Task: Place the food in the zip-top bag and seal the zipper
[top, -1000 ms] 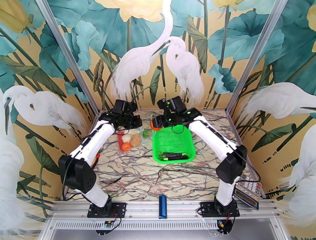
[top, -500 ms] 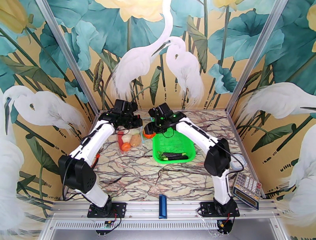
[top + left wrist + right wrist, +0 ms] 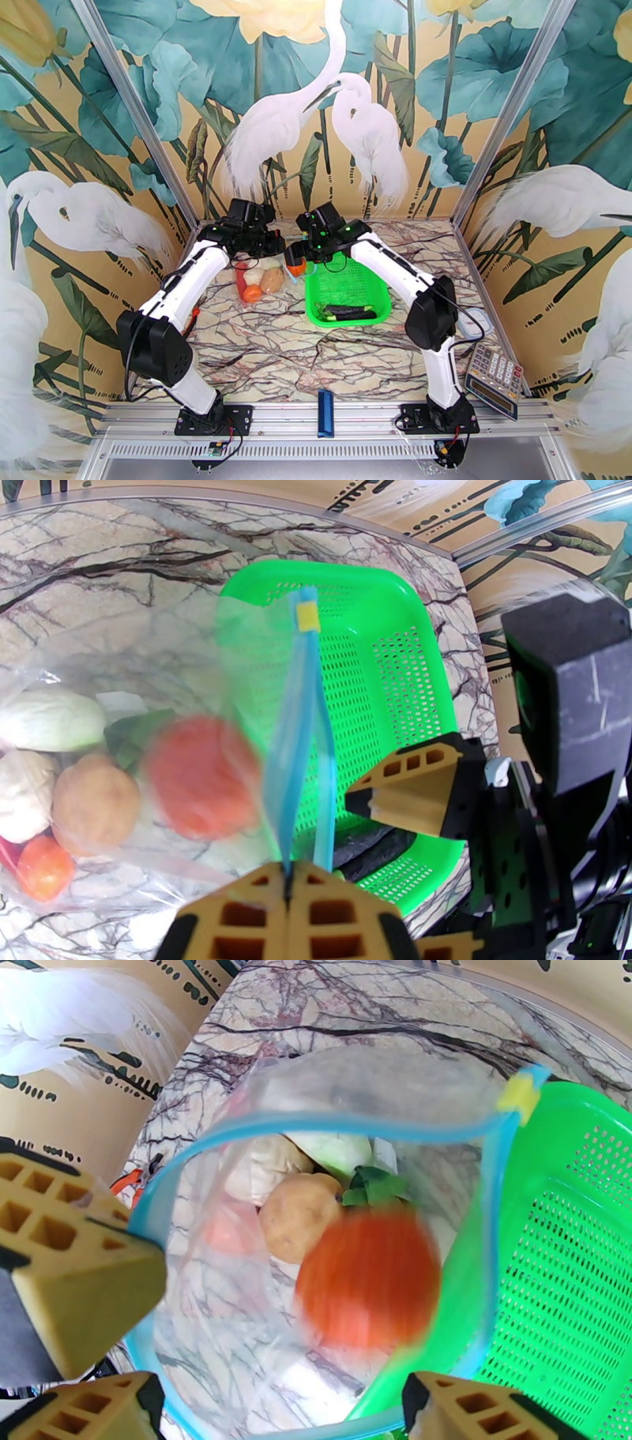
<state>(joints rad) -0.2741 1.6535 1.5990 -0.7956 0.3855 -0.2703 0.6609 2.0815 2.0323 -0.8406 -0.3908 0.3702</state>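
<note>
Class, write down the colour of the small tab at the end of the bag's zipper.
The tab is yellow, clearest in the right wrist view.

Tomato (image 3: pixel 367 1276) below my open right fingers (image 3: pixel 474 1408): blurred, edges smeared. Those fingers cut off by frame bottom. Zipper (image 3: pixel 286 780) near end vanishes between my pressed-together left fingers (image 3: pixel 332 918). Eggplant (image 3: pixel 375 851) beyond them, half hidden behind right finger.

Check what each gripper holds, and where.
The zip-top bag, pinched at its zipper by the left gripper; the right gripper is open, holding nothing.
</note>
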